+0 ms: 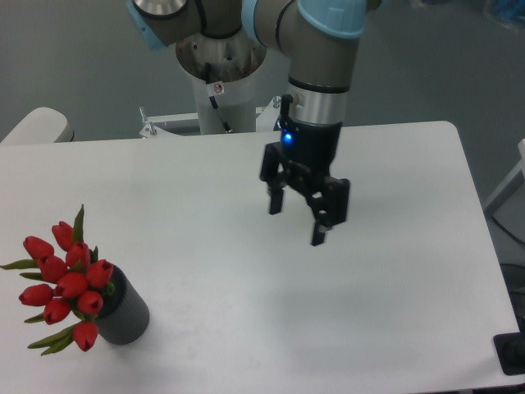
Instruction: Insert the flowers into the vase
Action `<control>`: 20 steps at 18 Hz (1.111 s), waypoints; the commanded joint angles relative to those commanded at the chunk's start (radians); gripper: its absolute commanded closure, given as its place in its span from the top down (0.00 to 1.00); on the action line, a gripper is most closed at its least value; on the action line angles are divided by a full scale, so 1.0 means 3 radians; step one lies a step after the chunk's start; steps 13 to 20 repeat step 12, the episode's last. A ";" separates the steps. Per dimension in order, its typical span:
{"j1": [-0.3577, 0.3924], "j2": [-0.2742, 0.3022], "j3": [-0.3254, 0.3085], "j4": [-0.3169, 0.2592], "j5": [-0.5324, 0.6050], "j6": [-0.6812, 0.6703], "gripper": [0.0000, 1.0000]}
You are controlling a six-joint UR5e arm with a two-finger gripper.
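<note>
A: Fixed camera. Where are the flowers (66,283)?

B: Standing in the vase (123,310), near the worktop's (394,328) front-left corner. Red buds lean out toward the left edge, over the vase's rim.

A: End effector (299,220)?

B: Hanging over the worktop's middle, nearer the back edge, well apart from the vase. Fingers (320,226) point down, spread, nothing between them. Blue light on its wrist.

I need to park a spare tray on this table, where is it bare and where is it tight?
Bare: the table's right half, from under the gripper out to the far edge, and the near centre strip. Also the back-left stretch. Tight only at the near-left corner, where the vase stands with the flowers in it.
</note>
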 joint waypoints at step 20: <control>-0.0041 -0.0251 0.0252 -0.0011 0.0298 0.0389 1.00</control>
